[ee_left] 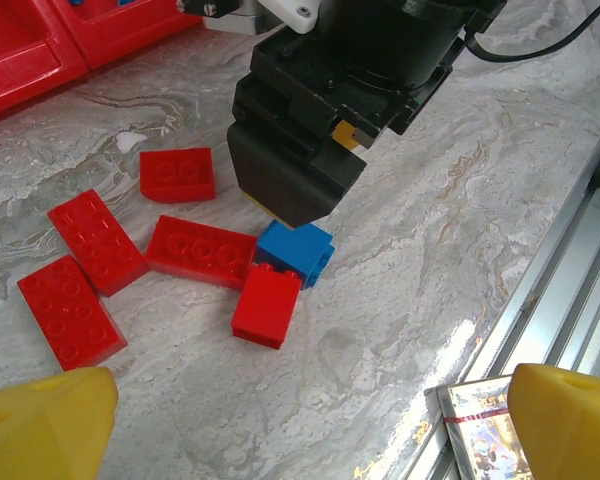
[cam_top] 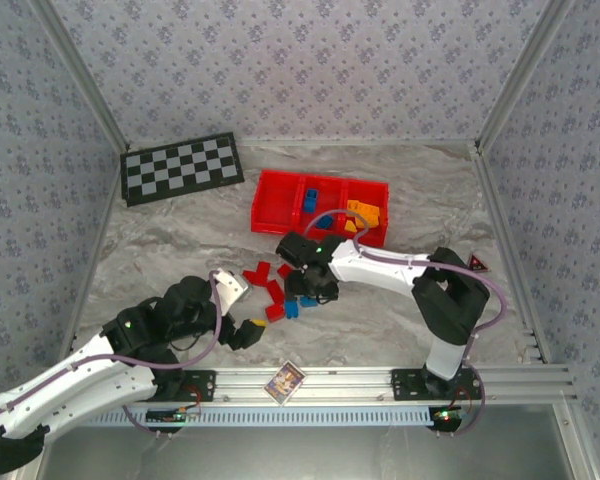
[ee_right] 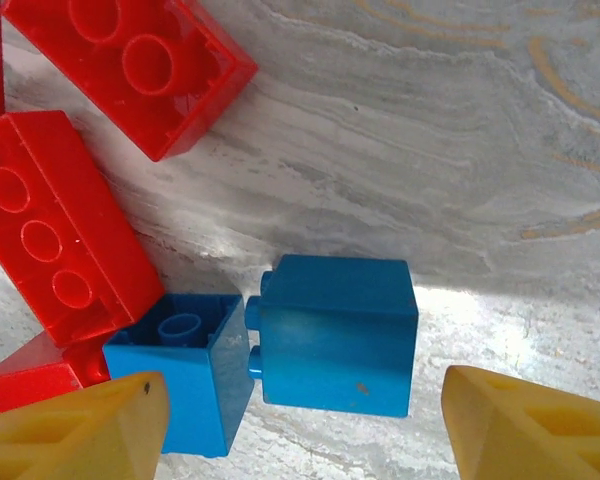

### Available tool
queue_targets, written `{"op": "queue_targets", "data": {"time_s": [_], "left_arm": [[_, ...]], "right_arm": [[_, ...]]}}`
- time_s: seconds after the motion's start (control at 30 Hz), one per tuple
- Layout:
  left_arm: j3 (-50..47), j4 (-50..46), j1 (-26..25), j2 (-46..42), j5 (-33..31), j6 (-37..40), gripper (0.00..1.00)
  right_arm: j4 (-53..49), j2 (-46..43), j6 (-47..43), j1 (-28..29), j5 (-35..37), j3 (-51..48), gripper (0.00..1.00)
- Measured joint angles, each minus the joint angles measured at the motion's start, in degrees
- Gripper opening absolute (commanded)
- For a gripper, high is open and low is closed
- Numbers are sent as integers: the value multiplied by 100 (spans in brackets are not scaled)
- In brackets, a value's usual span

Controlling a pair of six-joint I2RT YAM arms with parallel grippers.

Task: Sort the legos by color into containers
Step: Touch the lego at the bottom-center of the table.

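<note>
While the right gripper (ee_right: pixel 300 428) hangs low over the marbled grey table (ee_right: pixel 460 120), its yellow fingers (ee_right: pixel 525 425) are spread and pinch nothing. Just ahead of them a smooth, blocky blue lego (ee_right: pixel 335 335) lies on its side, studs pointing left at a second blue lego (ee_right: pixel 175 365) turned hollow-side up. Oblong red bricks (ee_right: pixel 55 225) touch that one, long axes slanting. The left gripper (ee_left: pixel 305 420) waits nearby, spread wide. The glossy red tray (cam_top: pixel 270 205) stands farther back.

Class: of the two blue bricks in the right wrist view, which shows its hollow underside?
The left blue brick, beside the red bricks; the right blue brick shows a smooth face, studs sideways.
</note>
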Motion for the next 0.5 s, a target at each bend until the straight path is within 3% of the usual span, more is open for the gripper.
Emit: {"op": "queue_targets", "data": {"time_s": [0.5], "left_arm": [[0, 2, -2, 0, 9, 0, 100]], "right_arm": [[-46, 251, -37, -7, 31, 105, 51]]}}
